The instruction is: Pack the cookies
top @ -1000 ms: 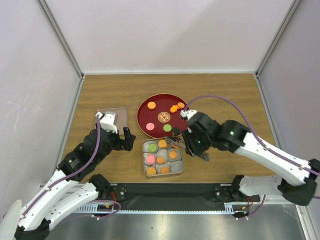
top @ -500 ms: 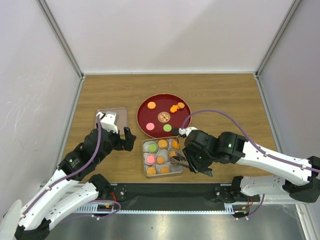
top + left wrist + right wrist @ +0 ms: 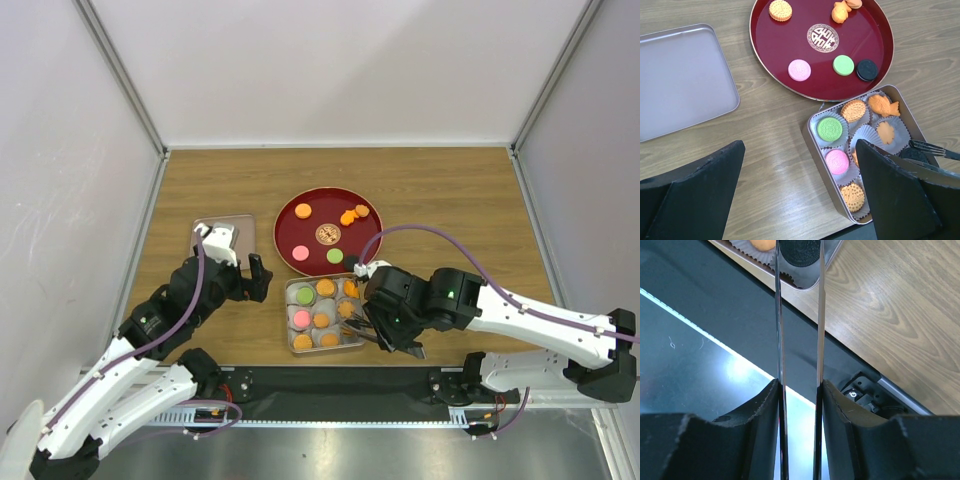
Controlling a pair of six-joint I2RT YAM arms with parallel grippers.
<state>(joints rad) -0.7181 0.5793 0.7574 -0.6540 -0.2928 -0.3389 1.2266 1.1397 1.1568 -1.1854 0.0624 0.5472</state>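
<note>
The table (image 3: 765,165) is matt grained wood, the tray (image 3: 790,35) glossy red, the tin (image 3: 817,150) dull metal, the tongs (image 3: 818,330) polished metal, the cups (image 3: 867,136) paper.

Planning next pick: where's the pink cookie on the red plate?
Left wrist view: the pink cookie lies near the red plate's near-left rim, in a row with the green cookie and black cookie to its right.

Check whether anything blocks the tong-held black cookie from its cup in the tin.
Nothing visible does: the black cookie, pinched in the tongs, hangs over the near right corner of the tin; what lies beneath it is hidden.
</note>
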